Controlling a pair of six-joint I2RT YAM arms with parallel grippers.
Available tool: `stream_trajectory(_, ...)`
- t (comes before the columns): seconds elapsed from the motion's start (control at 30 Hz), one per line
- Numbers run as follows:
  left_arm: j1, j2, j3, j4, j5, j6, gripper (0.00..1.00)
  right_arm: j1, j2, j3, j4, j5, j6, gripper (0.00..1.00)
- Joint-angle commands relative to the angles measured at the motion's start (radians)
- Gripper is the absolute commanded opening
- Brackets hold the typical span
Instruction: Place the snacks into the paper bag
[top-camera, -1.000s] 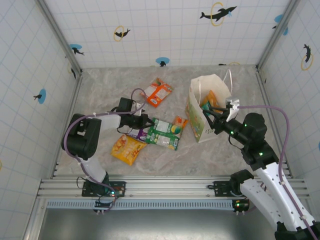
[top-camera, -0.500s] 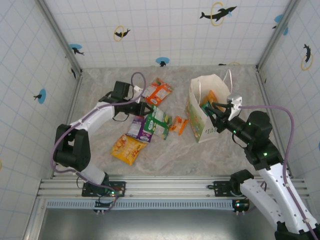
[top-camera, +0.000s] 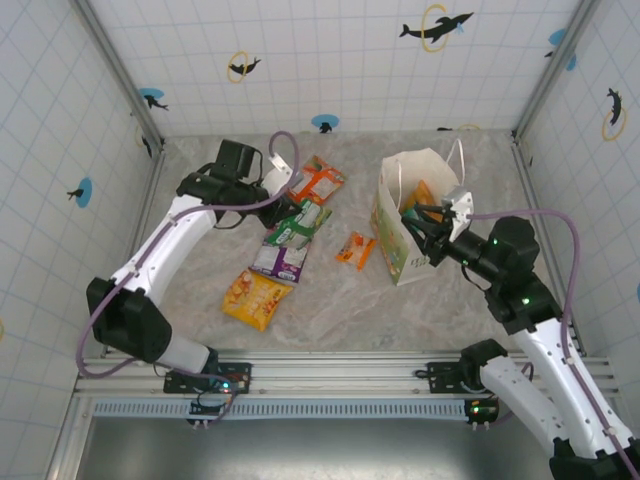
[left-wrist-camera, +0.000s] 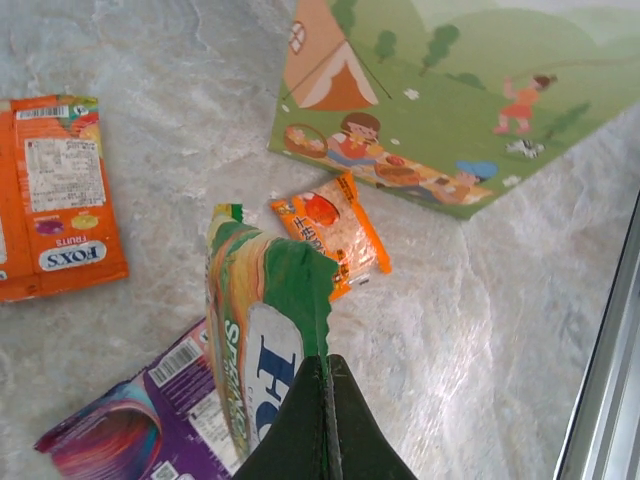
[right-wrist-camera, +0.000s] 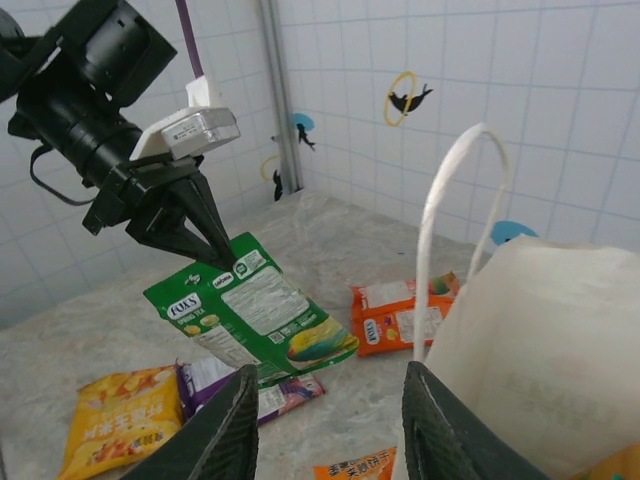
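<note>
Top view: left arm stretched far forward, left gripper (top-camera: 283, 208) clamped on the green packet (top-camera: 300, 222), left of the paper bag (top-camera: 395, 250). Right gripper (top-camera: 420, 228) at the bag's mouth, fingertips indistinct.
Left wrist: jaws closed on the packet's edge.
Right wrist: jaws partly apart, gap empty; bag base cut off.

Top cam looks down on the whole table (top-camera: 330, 300); both wrist cams share the green packet (left-wrist-camera: 262, 330), left close above, right facing left.
</note>
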Motion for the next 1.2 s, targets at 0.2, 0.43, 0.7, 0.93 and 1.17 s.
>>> stream_trajectory(0.2, -0.066, -0.148, 0.02, 0.022, -0.055, 0.199, 0.0, 0.005, 0.058, 0.065, 0.074, -0.198, -0.074, 0.44)
stream_trajectory(0.43, -0.069, -0.235, -0.021, 0.107, -0.031, 0.244, 0.0, 0.033, 0.088, 0.094, 0.049, -0.248, -0.117, 0.44)
stream_trajectory(0.7, -0.069, -0.284, -0.049, 0.159, 0.034, 0.279, 0.0, 0.209, 0.154, 0.145, -0.029, -0.124, -0.193, 0.45)
stream_trajectory(0.93, -0.07, -0.297, -0.055, 0.159, 0.093, 0.287, 0.0, 0.341, 0.244, 0.192, -0.044, 0.037, -0.257, 0.49)
stream_trajectory(1.17, -0.07, -0.312, -0.069, 0.177, 0.138, 0.28, 0.0, 0.367, 0.344, 0.228, 0.016, 0.053, -0.246, 0.52)
